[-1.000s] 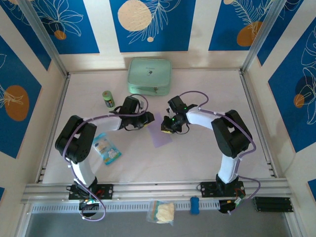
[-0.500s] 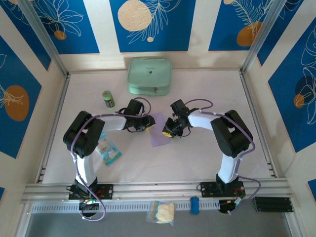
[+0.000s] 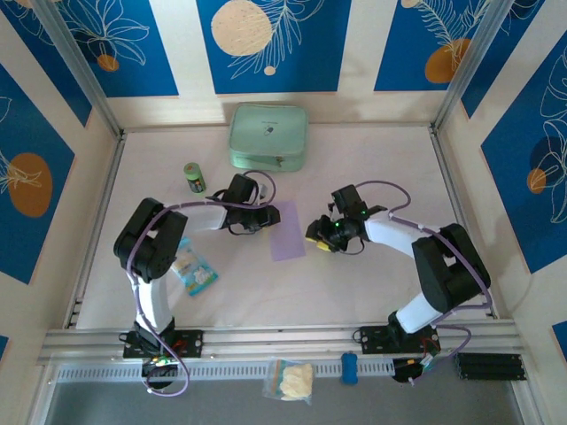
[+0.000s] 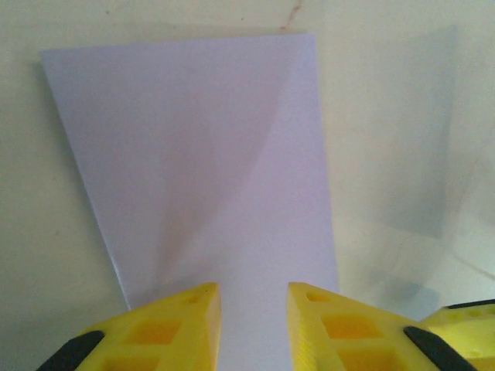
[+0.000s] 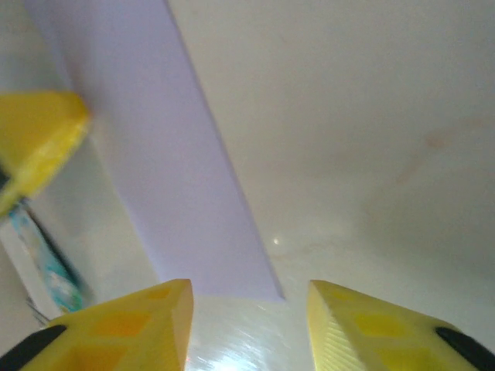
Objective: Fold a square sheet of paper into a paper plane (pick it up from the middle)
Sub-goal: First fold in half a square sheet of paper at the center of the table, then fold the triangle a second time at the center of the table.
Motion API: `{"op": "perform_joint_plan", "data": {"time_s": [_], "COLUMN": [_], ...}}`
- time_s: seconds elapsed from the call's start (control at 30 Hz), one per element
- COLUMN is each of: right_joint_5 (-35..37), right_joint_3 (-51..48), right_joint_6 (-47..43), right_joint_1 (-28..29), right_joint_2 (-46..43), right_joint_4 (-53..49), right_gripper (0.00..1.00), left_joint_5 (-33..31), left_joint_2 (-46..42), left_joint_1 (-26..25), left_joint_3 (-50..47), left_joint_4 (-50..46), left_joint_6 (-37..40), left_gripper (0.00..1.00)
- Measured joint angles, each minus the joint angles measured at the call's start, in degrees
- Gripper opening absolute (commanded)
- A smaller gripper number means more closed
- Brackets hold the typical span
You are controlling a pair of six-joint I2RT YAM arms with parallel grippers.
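The lavender-purple sheet of paper (image 3: 287, 232) lies flat on the table as a tall, narrow rectangle that looks folded in half. In the left wrist view the paper (image 4: 201, 154) shows a faint diagonal crease or shadow. My left gripper (image 3: 263, 220) is at its left edge, open (image 4: 254, 325), with the paper running under the gap between its yellow fingers. My right gripper (image 3: 317, 239) sits just right of the paper, open (image 5: 249, 325), a little short of the paper (image 5: 162, 178) edge and holding nothing. No dart-shaped plane is formed.
A mint-green pouch (image 3: 268, 136) lies at the back centre. A small green jar (image 3: 194, 178) stands behind the left arm, and a blue-and-white snack packet (image 3: 192, 266) lies by the left arm's base. A bag (image 3: 291, 380) sits on the front rail.
My right gripper has drawn back to the right, off the paper, and its arm has swung outward. The paper has settled into a flat upright rectangle. The left gripper barely moved.
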Motion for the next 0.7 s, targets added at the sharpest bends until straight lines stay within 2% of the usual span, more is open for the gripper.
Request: {"op": "perform_joint_plan", "data": {"time_s": [0.13,0.37,0.7], "right_joint_5": [-0.6,-2.0,-3.9], "right_joint_3": [-2.1,-2.1,0.8], "right_joint_6": [-0.7,-1.0,-2.0], "right_joint_1": [0.0,0.2,1.7], "right_joint_2": [-1.7,-1.4,3.9], "right_joint_4": [-0.4,1.1,1.9], "right_gripper": [0.48,0.46,0.38], "left_joint_5": [0.0,-0.9,-3.9], "left_joint_2": [-3.1,-1.3,-1.1], "left_joint_1": [-0.3,-1.0,-1.0], "left_joint_3": [-4.2,-6.4,-8.0], "left_joint_4": [3.3,9.0,9.8], "left_joint_6": [-3.7,-10.2,-13.1], "left_gripper": [0.25,0.18,0.17]}}
